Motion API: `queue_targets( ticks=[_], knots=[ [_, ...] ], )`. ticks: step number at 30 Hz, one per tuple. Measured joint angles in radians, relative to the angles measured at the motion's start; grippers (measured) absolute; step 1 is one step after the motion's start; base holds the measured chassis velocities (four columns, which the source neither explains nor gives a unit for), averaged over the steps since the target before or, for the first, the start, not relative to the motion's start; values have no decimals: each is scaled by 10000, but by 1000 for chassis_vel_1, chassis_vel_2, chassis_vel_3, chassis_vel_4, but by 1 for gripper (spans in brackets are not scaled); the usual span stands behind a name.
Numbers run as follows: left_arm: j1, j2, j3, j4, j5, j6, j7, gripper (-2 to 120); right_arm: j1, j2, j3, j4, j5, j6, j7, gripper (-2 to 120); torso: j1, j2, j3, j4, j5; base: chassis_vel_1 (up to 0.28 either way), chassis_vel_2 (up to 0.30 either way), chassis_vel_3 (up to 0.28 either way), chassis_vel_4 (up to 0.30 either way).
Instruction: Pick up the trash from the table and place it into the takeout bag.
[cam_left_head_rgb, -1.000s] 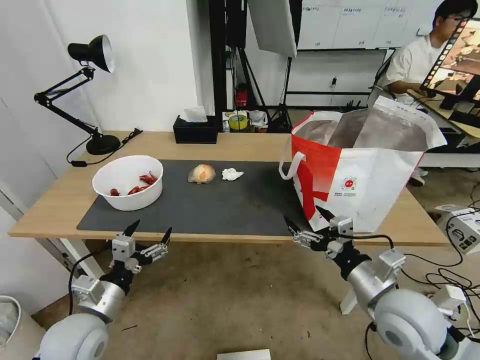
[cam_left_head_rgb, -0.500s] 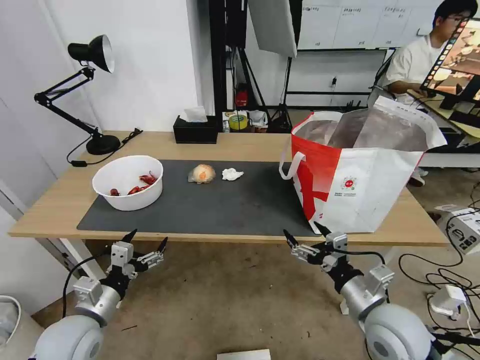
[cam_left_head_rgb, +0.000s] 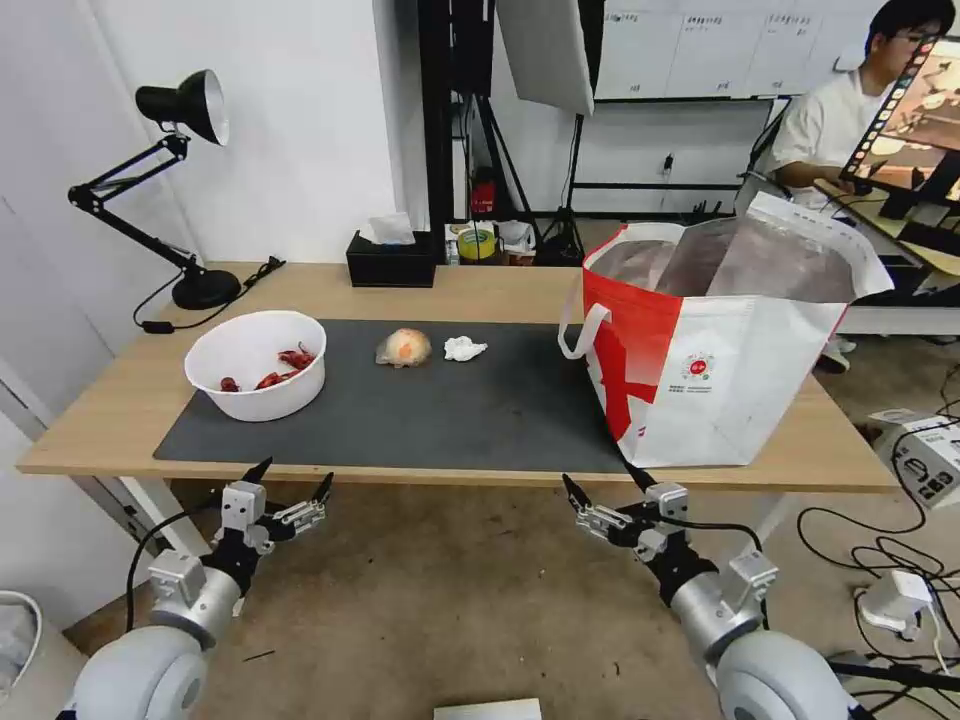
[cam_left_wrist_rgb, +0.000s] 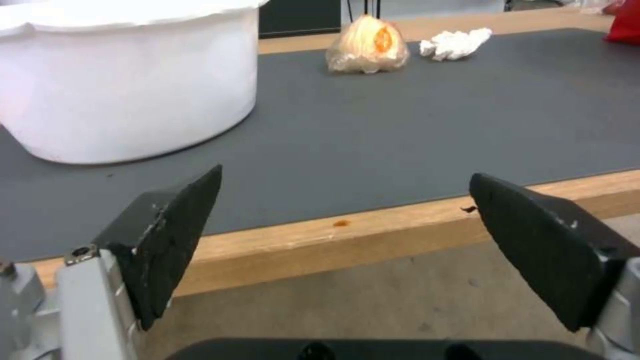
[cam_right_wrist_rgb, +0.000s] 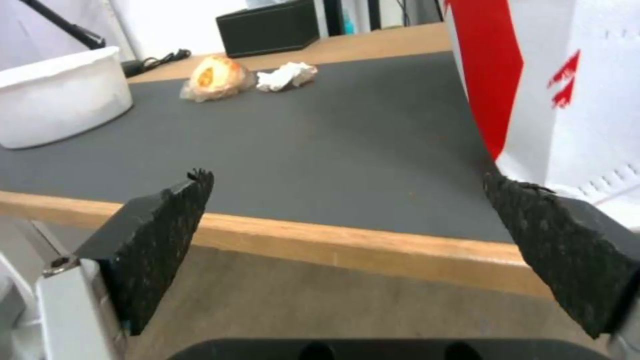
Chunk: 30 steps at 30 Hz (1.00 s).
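Note:
On the table (cam_left_head_rgb: 480, 290) lies a dark grey mat (cam_left_head_rgb: 420, 410). A white bowl (cam_left_head_rgb: 257, 363) with red crayfish shells sits at the mat's left end. An orange-tinted plastic wad (cam_left_head_rgb: 404, 347) and a crumpled white tissue (cam_left_head_rgb: 464, 348) rest at the mat's far middle. The takeout bag (cam_left_head_rgb: 715, 350) stands open at the right. My left gripper (cam_left_head_rgb: 295, 480) hangs open at the table's front edge, in front of the bowl (cam_left_wrist_rgb: 127, 75). My right gripper (cam_left_head_rgb: 604, 486) is open at the front edge, near the bag (cam_right_wrist_rgb: 553, 90). Both wrist views show the wad (cam_left_wrist_rgb: 367, 45) (cam_right_wrist_rgb: 215, 77) and tissue (cam_left_wrist_rgb: 457, 42) (cam_right_wrist_rgb: 288, 76).
A black tissue box (cam_left_head_rgb: 392, 260) sits at the table's back edge, and a black desk lamp (cam_left_head_rgb: 165, 180) stands at the back left. Cables and a white box (cam_left_head_rgb: 925, 455) lie on the floor to the right. Open floor lies in front of the table.
Both arms have lowered and pulled back from the table's front edge, the right one more. The things on the table have not moved.

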<state>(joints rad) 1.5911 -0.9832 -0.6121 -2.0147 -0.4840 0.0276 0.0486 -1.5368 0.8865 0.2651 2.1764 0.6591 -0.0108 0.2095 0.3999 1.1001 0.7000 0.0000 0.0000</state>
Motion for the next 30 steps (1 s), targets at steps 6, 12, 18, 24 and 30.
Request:
queue_targets(
  ticks=[6, 12, 18, 24, 30],
  knots=[
    [-16, -25, 11, -29, -5, 0, 124, 100, -5, 97, -52, -34, -15, -15, 205, 100, 0, 0, 0, 0, 0, 0, 0, 0, 0],
    [-16, -40, 4, -27, -4, 0, 139, 100, 55, 77, -54, -46, -10, -33, 255, 100, 0, 0, 0, 0, 0, 0, 0, 0, 0],
    [-1, -48, -3, -33, -3, 0, 145, 100, 247, -32, -101, -88, 45, -66, 287, 100, 0, 0, 0, 0, 0, 0, 0, 0, 0],
    [30, -51, -40, -52, 14, -6, 146, 100, 753, -95, -327, -110, 220, -221, 319, 100, 0, -1, 0, 0, 0, 0, 0, 0, 0],
    [24, -58, -43, -144, 14, -11, 142, 100, 1853, -326, -712, -122, 776, -663, 330, 100, 1, -2, 1, 0, -1, 0, 0, 0, 0]
  ],
)
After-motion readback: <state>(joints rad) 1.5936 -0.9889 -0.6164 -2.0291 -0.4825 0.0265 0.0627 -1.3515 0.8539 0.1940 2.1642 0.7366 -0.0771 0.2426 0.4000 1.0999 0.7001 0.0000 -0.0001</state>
